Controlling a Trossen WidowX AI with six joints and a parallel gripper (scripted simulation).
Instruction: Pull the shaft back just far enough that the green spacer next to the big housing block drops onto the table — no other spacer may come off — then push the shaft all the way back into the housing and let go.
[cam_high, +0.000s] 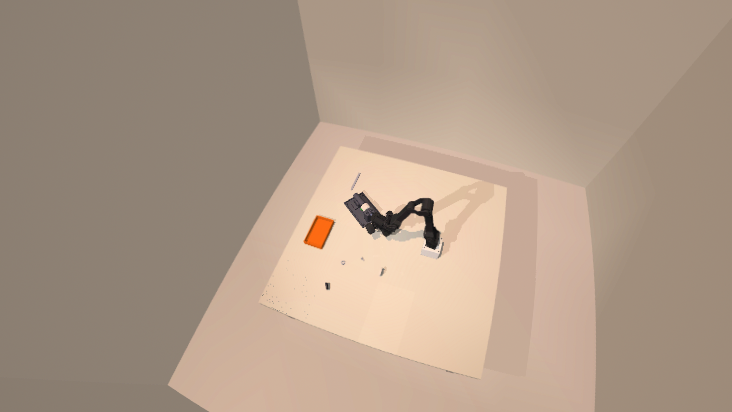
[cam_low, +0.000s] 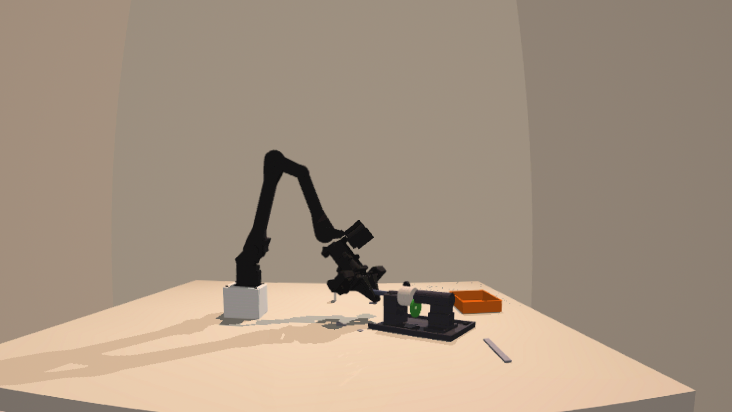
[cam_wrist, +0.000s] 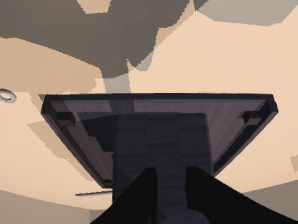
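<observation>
My gripper (cam_low: 377, 296) (cam_wrist: 170, 176) is shut on the shaft (cam_low: 384, 292) (cam_wrist: 185, 217), at its outer end beside the fixture's near support block (cam_low: 394, 309) (cam_wrist: 162, 142). The green spacer (cam_low: 415, 308) is off the shaft line. It shows below the white spacer (cam_low: 407, 295) (cam_high: 364, 206), between the two blocks and above the base plate (cam_low: 450, 337); whether it touches anything below is unclear. The white spacer is still up at shaft height, beside the big dark housing block (cam_low: 434, 297). The shaft's inner end is hidden.
An orange tray (cam_high: 319, 232) (cam_low: 477, 306) stands beside the fixture. A thin grey bar (cam_high: 356, 181) (cam_low: 496, 350) lies beyond the fixture's far end. A small dark piece (cam_high: 327, 286), a ring (cam_high: 343, 262) (cam_wrist: 7, 95) and another small part (cam_high: 382, 271) lie on the table.
</observation>
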